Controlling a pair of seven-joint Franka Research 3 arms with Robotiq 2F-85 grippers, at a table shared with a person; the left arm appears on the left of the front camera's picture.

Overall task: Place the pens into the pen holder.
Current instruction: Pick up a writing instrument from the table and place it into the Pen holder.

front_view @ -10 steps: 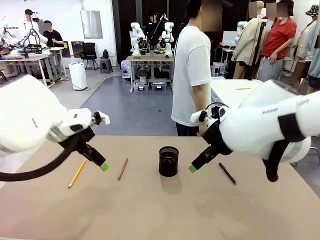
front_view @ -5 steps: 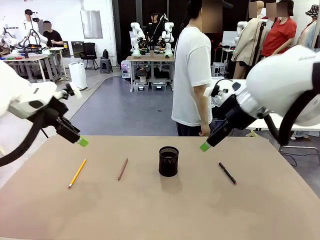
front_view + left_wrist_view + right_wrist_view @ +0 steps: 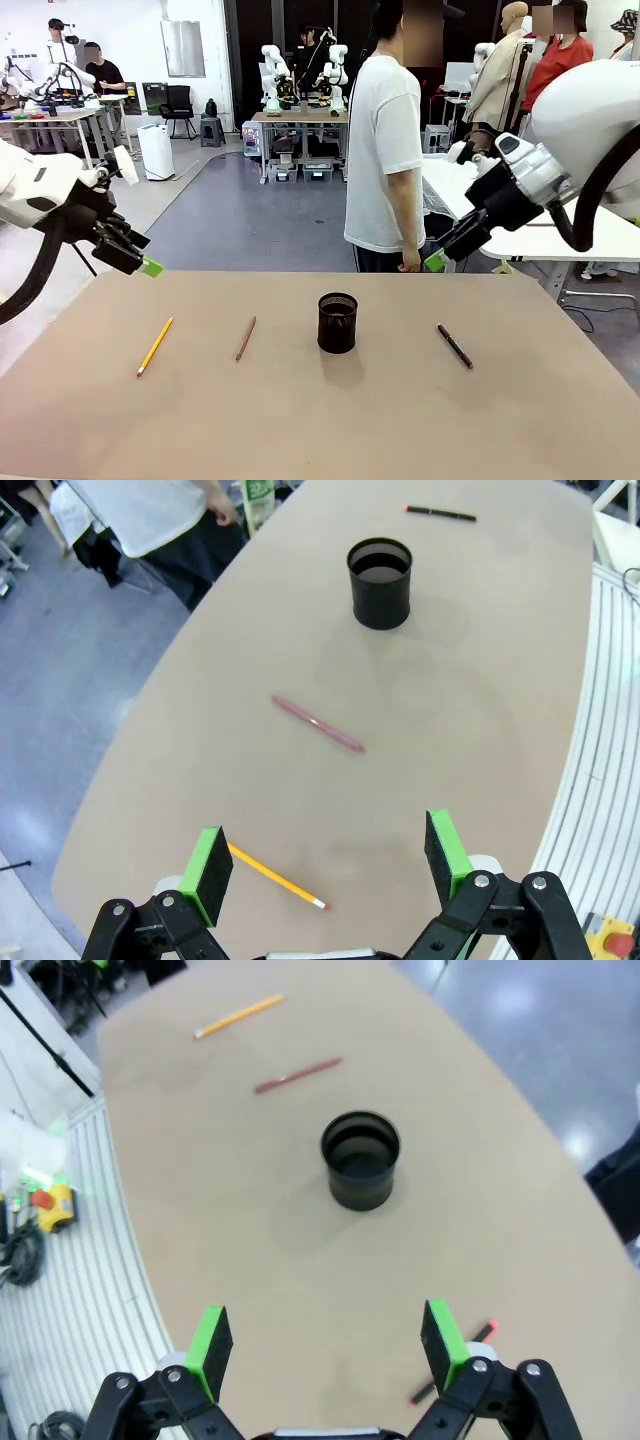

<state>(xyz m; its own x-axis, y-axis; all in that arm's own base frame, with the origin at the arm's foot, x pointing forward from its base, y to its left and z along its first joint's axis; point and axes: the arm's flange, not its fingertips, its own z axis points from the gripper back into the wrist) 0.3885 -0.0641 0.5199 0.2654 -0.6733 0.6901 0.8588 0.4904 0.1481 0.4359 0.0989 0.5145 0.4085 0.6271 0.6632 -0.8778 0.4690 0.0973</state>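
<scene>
arms: both lifted away from desk [image 3: 300,420];
left fingers [image 3: 212,865]: released; right fingers [image 3: 440,1345]: released;
pens [image 3: 245,338]: none in pen holder [image 3: 337,322]; unstarted

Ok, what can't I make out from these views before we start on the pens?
- Right wrist view: black pen's middle, behind a finger of the right claw.
- Left wrist view: one end of the yellow pen, behind a finger of the left claw.
- Front view: pen holder's inside bottom, hidden by its own wall.

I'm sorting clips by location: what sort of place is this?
Likely a robotics lab: black, green-padded left gripper and right gripper by a tan table, cluttered work tables across an open grey floor.
</scene>
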